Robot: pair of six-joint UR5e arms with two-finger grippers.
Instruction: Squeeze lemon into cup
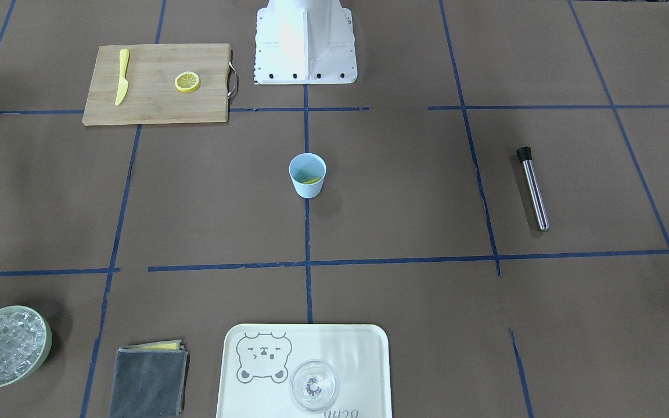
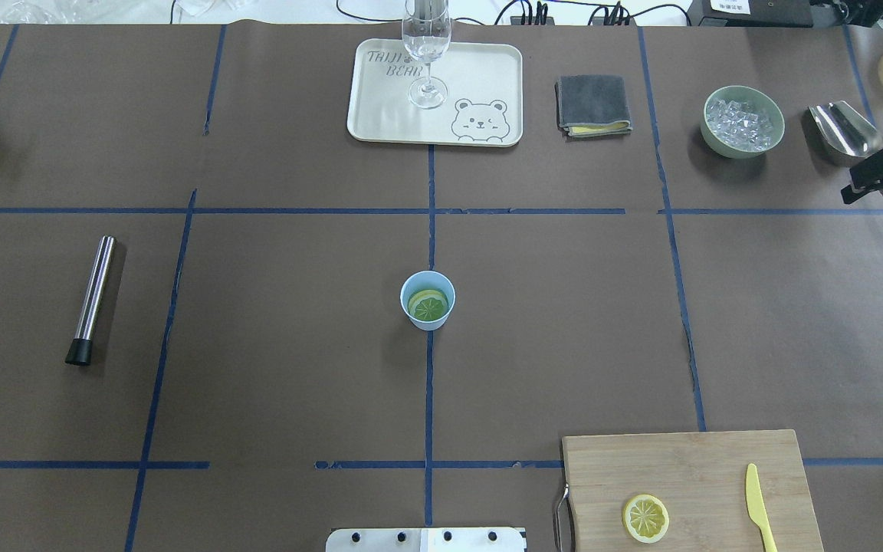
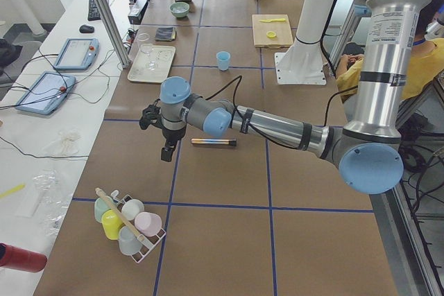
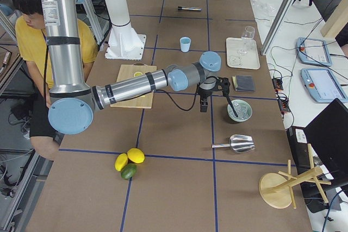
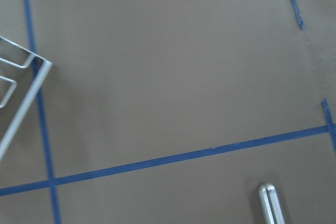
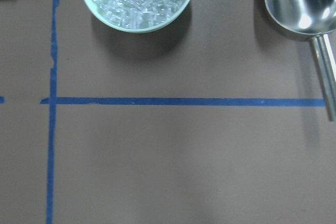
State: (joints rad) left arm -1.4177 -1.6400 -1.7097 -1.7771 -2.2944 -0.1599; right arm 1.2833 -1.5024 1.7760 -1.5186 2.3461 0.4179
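**Lemon lies in the cup**

We see the lemon [image 2: 428, 306] inside the cup [image 2: 414, 289], upright on a tape line at mid-table. A second slice [image 2: 645, 517] rests on the board [image 2: 687, 475] near the knife [image 2: 757, 506]. The left gripper [image 3: 161, 133] and right gripper [image 2: 880, 175] hang well apart from the cup; their jaws stand open.

**Q:** State the position of the near arm.

**A:** It extends from the worktop's right edge toward the left edge. The left gripper [image 3: 165, 140] hangs there, fingers down, just beside the steel rod [image 3: 214, 142]. Finger spacing is wide.

**Q:** State the position of the cup.

**A:** The cup [image 3: 223, 60] stands upright toward the far edge, between the tray [image 3: 149, 80] at the left edge and the cutting board [image 3: 263, 41]. A rack of tumblers [image 3: 128, 223] occupies the near left corner.
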